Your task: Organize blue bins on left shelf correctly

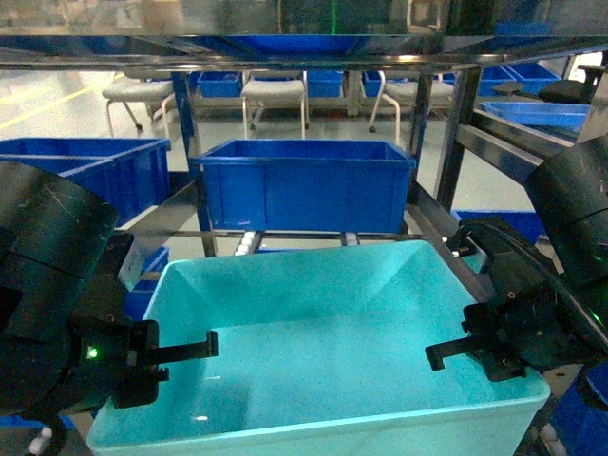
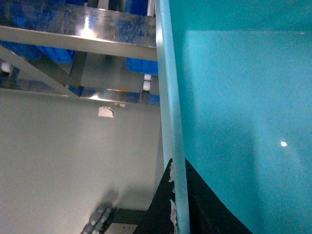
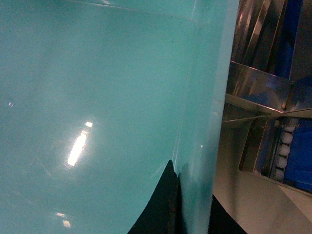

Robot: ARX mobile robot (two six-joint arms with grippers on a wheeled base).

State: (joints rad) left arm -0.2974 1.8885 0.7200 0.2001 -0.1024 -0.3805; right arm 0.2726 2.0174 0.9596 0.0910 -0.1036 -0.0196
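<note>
A light turquoise blue bin [image 1: 323, 351] fills the lower middle of the head view, held in front of the shelf straight ahead, a stainless-steel rack. My left gripper [image 1: 176, 353] is shut on the bin's left wall, one black finger inside. My right gripper [image 1: 465, 347] is shut on its right wall in the same way. In the left wrist view the left gripper [image 2: 178, 200] straddles the bin's rim [image 2: 170, 97]. The right wrist view shows the right gripper [image 3: 192, 207] pinching the bin's wall [image 3: 204, 97]. The bin is empty.
A darker royal-blue ribbed bin [image 1: 304, 185] sits on the rack straight behind, past white rollers [image 1: 249, 242]. More dark blue bins [image 1: 95, 171] stand at left and on a tier at right [image 1: 537, 112]. A steel upright [image 1: 454, 133] rises at right. Chairs [image 1: 274, 90] stand far back.
</note>
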